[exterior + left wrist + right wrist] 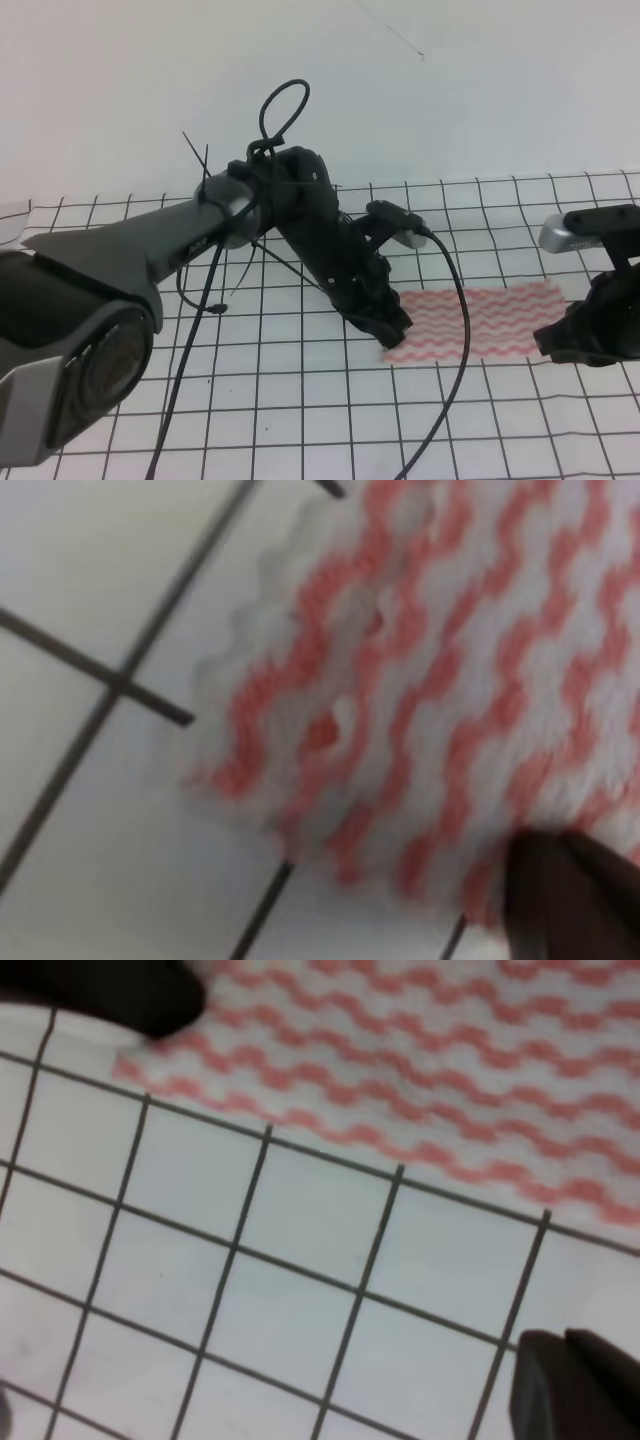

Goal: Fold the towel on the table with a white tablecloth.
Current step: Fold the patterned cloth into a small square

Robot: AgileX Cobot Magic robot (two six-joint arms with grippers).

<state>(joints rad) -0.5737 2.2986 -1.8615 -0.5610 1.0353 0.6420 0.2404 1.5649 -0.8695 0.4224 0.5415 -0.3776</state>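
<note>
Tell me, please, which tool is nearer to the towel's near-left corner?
Left. The left tool sits right at that corner of the towel; the right tool is at the opposite, right end.

Left arm reaches far across, its pincer (pixel 392 335) pointing down; right pincer (pixel 560 345) low (jaw states unclear).

A towel (pixel 430 1070) with pink-red wavy stripes on white lies across the upper part of the frame, its lower edge running diagonally from upper left down toward the right edge. Below it, the white tablecloth (pixel 250 1290) with its thin black grid fills the lower left and centre. A dark, blurred shape (pixel 110 995) sits at the upper left corner, touching the towel's end. A dark fingertip (pixel 575 1385) of the right gripper juts in at the lower right.
</note>
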